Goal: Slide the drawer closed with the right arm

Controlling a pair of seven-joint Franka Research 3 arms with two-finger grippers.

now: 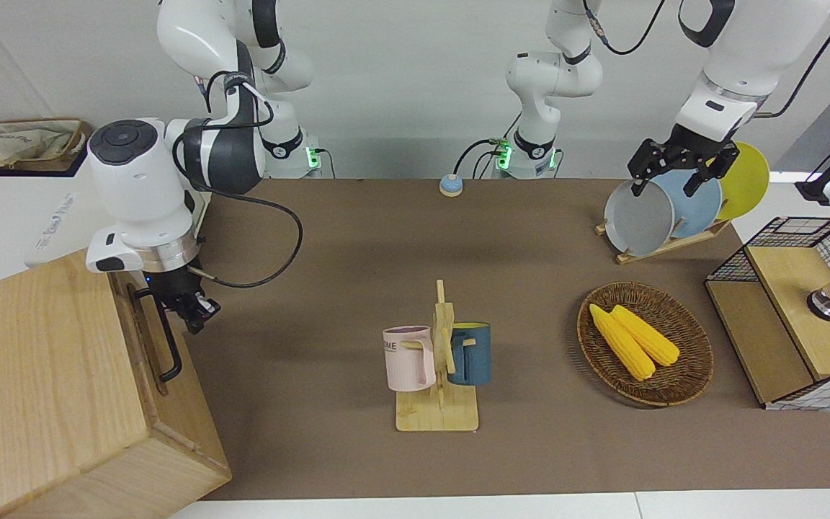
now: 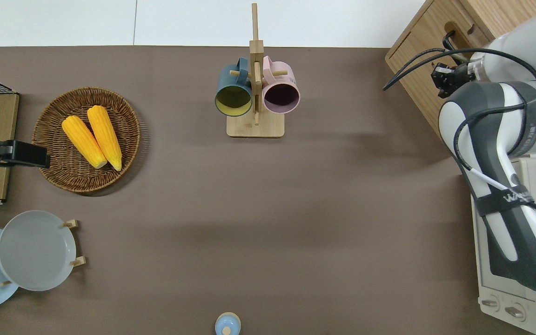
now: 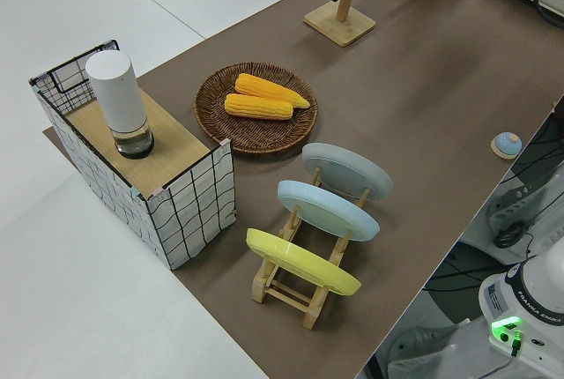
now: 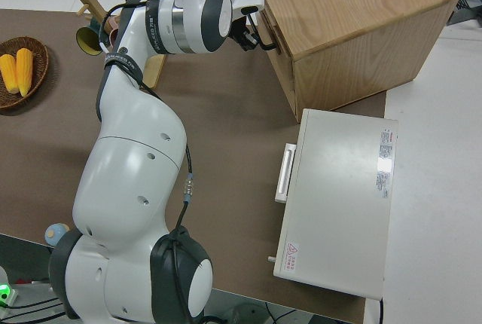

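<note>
Pressing right gripper (image 1: 195, 311) against drawer (image 1: 143, 326) front beside bar handle (image 1: 167, 339), at cabinet (image 1: 40, 389) toward right arm's end. Drawer looking nearly flush. Handle running along front. Finger spread: closed. Left arm parked.
</note>
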